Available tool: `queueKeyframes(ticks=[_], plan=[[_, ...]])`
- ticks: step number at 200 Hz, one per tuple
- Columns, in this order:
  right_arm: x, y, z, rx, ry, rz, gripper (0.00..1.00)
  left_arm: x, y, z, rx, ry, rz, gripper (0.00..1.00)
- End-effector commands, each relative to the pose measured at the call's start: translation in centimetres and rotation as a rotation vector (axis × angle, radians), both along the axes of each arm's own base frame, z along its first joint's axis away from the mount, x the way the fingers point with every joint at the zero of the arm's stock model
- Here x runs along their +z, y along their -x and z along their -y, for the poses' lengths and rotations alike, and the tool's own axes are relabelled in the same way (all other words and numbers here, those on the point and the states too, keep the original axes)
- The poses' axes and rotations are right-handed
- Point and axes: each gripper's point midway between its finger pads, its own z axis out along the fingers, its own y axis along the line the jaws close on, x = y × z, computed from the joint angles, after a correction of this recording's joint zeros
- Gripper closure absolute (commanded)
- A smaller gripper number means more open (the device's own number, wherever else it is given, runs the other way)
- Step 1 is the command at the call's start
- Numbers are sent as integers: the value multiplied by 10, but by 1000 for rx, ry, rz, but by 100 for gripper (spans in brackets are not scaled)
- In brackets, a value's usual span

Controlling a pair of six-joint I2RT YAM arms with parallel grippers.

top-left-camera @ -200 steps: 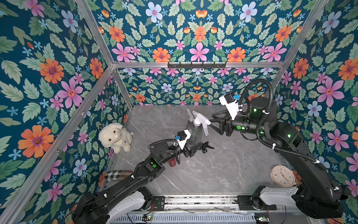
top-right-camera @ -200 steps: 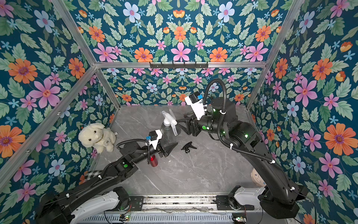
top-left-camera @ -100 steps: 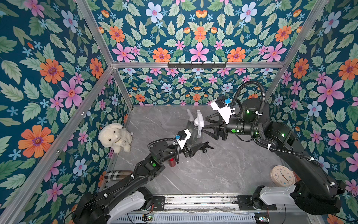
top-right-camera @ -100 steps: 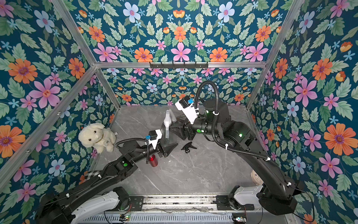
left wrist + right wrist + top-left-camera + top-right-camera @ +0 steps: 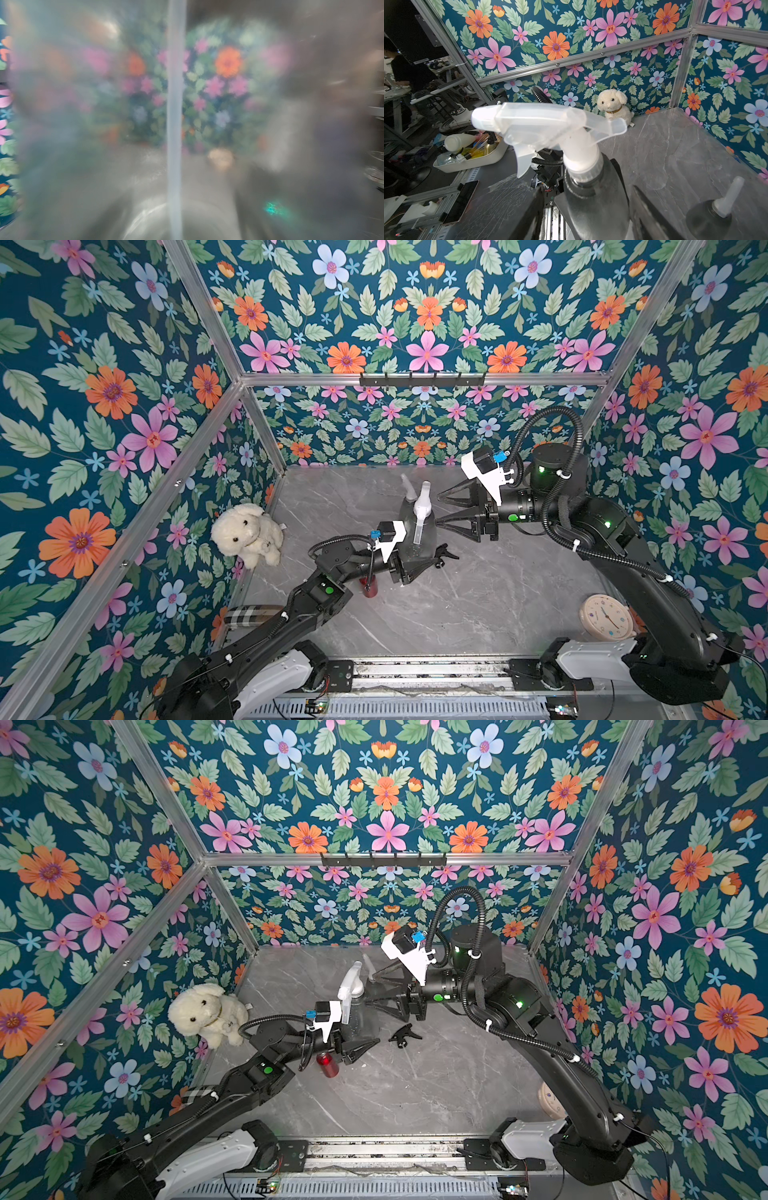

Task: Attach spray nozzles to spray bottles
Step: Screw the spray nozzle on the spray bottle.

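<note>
In both top views, the left pincer (image 5: 415, 563) seemed clamped around the lower body of a translucent smoky-grey plastic bottle with a conical shoulder (image 5: 417, 537). The bottle was upright in the air above the middle of the grey marble worktop (image 5: 478, 605), probably held so that it could not turn. A whitish translucent plastic trigger nozzle (image 5: 422, 501) sat on its neck. The right pincer (image 5: 446, 510) lay level beside that neck, its jaws spread apart and empty. A second smoky-grey bottle carrying its own whitish nozzle (image 5: 408, 486) stood just behind. A black plastic trigger nozzle (image 5: 404, 1034) lay loose on the worktop. A slim shiny red metal bottle (image 5: 328, 1064) stood by the left wrist with no nozzle on it.

In the left wrist view, the blurred bottle wall filled the frame. Only the pale dip tube (image 5: 174, 124) running straight down inside read clearly. The pads were hidden, so the clamp is my reading from that closeness.

In the right wrist view, the nozzle's collar rested on the neck, and the dark fingers (image 5: 536, 209) flanked the shoulder with a gap on each side. They looked placed to take the collar and screw it down. How far it was threaded could not be told.
</note>
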Motion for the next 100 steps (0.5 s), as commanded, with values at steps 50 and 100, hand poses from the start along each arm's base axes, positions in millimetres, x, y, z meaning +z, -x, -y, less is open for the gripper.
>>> queueKeyframes(ticks=[50,100], plan=[[9,8,-13,151,-34,9,37,10,17,4,-134,39,12,100],[7,2,-18,153,-37,-10,46,6,15,6,-136,30,3,100]])
